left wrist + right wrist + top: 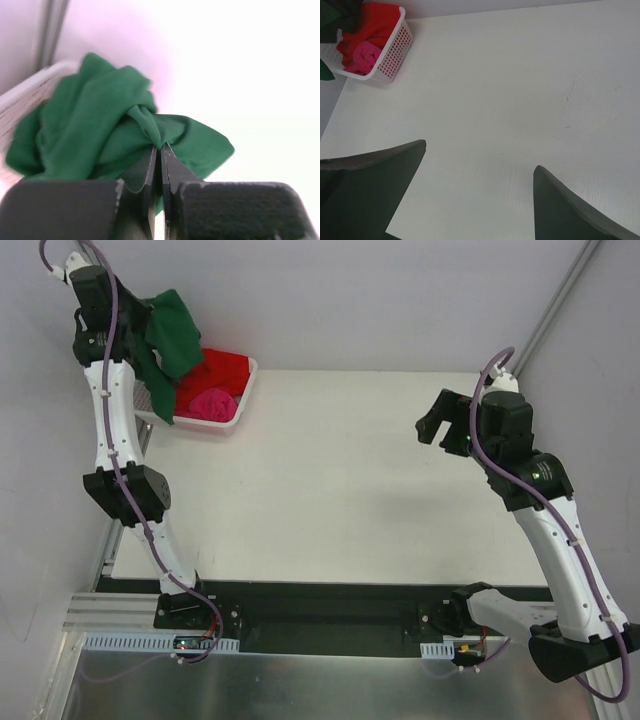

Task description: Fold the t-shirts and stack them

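Left pincer (160,146) was clamped shut on a bunched fold of the green t-shirt (100,125), its jaws pressed together with cloth pinched at the very tips. The shirt hung in a loose clump from that one point, above the 9 o'clock end of the basket (246,400). One tail trailed down over the basket, beside the red t-shirt. Judgement: a single high pinch like this suits pulling the shirt clear of the basket, but it leaves the cloth crumpled. It would need spreading on the worktop (350,480) before any fold.

Right pincer (480,157) stood wide and held nothing. It hovered above the worktop's 3 o'clock side with its fingers turned toward 9 o'clock. Judgement: it was probably waiting to take a second corner of the shirt.

The basket, white plastic lattice, sat at the worktop's 10 o'clock corner. Inside were:
- the red t-shirt (222,370), heaped toward 12 o'clock
- the pink t-shirt (212,403), balled at 6 o'clock and touching the red one

Both were unfolded. Whether the green shirt's lower folds rested in the basket could not be told. No shirt lay on the worktop, and no stack had been started.
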`<state>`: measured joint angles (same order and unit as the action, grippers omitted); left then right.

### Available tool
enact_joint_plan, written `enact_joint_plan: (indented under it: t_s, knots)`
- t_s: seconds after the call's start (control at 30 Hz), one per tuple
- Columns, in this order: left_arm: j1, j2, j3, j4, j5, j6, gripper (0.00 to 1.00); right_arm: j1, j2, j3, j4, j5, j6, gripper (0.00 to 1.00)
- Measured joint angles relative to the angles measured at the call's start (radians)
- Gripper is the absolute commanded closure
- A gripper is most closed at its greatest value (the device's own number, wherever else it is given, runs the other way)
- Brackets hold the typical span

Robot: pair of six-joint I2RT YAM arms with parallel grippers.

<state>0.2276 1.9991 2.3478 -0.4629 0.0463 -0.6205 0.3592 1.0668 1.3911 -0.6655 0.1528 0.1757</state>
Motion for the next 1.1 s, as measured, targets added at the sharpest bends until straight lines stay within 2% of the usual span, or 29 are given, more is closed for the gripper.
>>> enact_joint_plan:
  t_s: [0.23,0.37,0.47,0.6,0.73,0.83,0.93,1.1]
  knots:
    - [-0.055,-0.092,0.148,0.0,0.043,-0.023,1.0,0.0,-0.051,-0.022,-0.061,0.023,0.033,0.04]
    - [-0.109,-0.177,0.143,0.003,0.129,-0.023,1.0,-0.001,-0.053,-0.013,-0.141,0.076,0.061,0.04]
    - [-0.219,-0.277,0.029,0.01,0.19,-0.003,1.0,0.0,-0.061,-0.003,-0.19,0.118,0.081,0.04]
    - [-0.473,-0.358,-0.134,-0.012,0.222,0.062,1.0,-0.001,-0.105,0.037,-0.275,0.183,0.114,0.04]
    - [-0.74,-0.335,-0.253,-0.029,0.17,0.123,1.0,-0.001,-0.195,0.084,-0.344,0.233,0.135,0.04]
    - [-0.892,-0.295,-0.354,-0.034,0.071,0.152,1.0,-0.001,-0.275,0.077,-0.389,0.256,0.146,0.04]
    - [-0.965,-0.242,-0.473,-0.027,-0.027,0.157,1.0,-0.001,-0.332,0.036,-0.418,0.261,0.154,0.04]
    - [-0.966,-0.115,-0.641,-0.004,-0.18,0.124,1.0,-0.002,-0.334,-0.038,-0.449,0.247,0.154,0.04]
